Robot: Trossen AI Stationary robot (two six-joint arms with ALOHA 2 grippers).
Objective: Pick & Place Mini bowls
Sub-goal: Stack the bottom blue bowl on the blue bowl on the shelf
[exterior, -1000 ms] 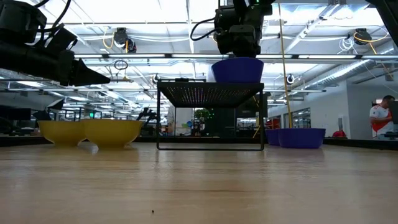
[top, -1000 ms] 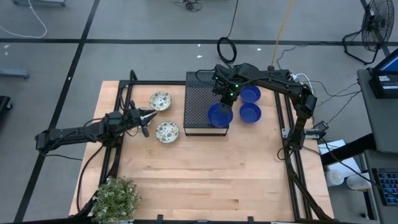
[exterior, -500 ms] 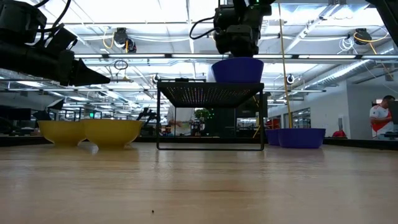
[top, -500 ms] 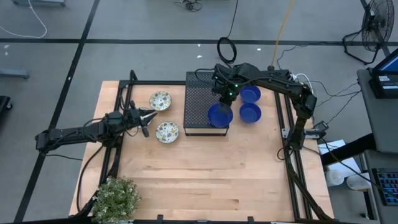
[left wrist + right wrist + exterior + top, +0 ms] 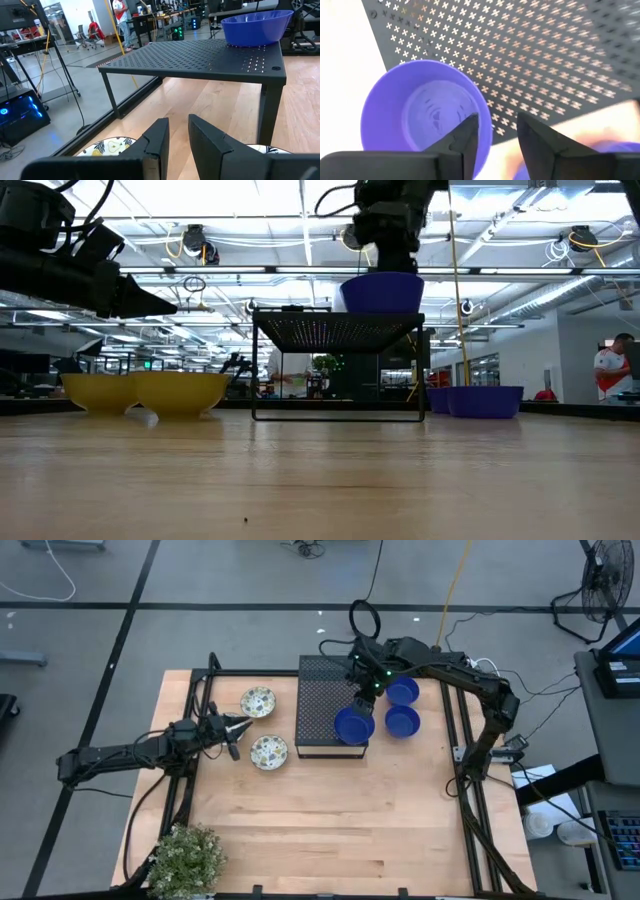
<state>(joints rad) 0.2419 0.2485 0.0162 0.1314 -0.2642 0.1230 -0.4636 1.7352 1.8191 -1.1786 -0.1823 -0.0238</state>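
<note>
Hovering spread and empty, the right fingers point(image 5: 470, 131) clear the blue bowl point(image 5: 425, 107); left fingers point(image 5: 162, 135) nearly closed, empty.

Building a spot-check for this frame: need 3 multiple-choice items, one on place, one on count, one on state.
1. Where does the blue bowl nearest the right tool sit?
A. on the black perforated stand
B. on the wood tabletop
C. inside a patterned bowl

2. How many blue bowls show in the high view?
A. one
B. three
C. five

3. What is the right tool's state?
A. shut on a bowl's rim
B. open, holding nothing
C. shut on a plant

Key:
1 A: the blue bowl rests on a corner of the black perforated stand.
2 B: that one plus two more blue bowls on the table beside the stand; the two patterned bowls lie by the left tool.
3 B: in the right wrist view its fingers stand apart above the bowl, clear of its rim.
</note>
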